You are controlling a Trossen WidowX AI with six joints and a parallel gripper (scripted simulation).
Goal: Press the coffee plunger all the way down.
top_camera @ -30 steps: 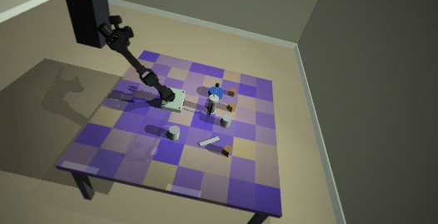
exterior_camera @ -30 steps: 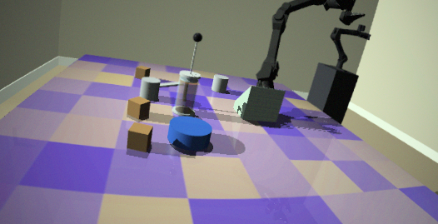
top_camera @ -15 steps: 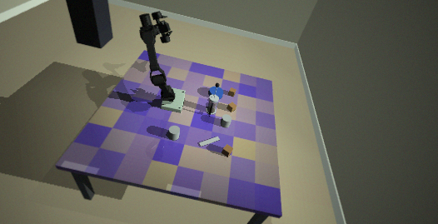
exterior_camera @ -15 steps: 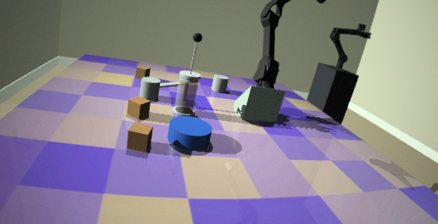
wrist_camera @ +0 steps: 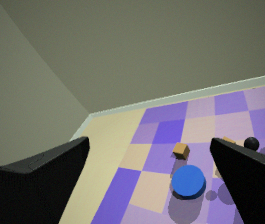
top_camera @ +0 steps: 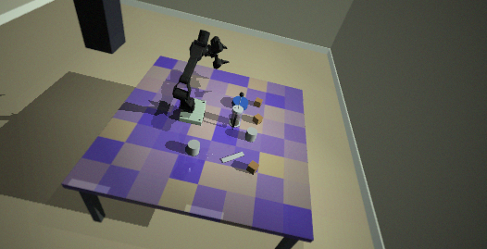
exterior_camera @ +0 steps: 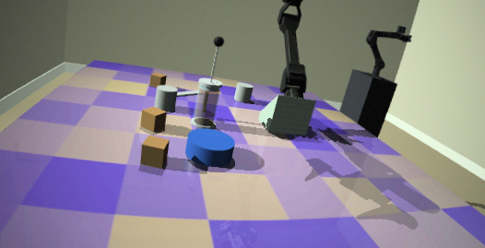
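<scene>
Although the arm stood raised above its base, nothing of the task looked done: the plunger knob [exterior_camera: 218, 41] sat high on its thin rod, fully up, and the gripper [top_camera: 218, 53] hung high in the air, well apart from it, jaws spread wide and holding nothing. Reaching the knob, pressing it straight down and releasing were all left.

In the top view the coffee press [top_camera: 236, 115] stood near the table's middle, at about three o'clock from the arm's pale base block [top_camera: 193, 112]. Its body was a clear, glassy upright cylinder with a pale lid; the knob was a small dark ball. Just beside it, at twelve o'clock, lay a flat blue disc [top_camera: 239, 100], matte and smooth. Three tan cubes, two grey cylinders and a pale flat bar lay around it on the glossy purple-and-beige chequered table [top_camera: 120, 169].
</scene>
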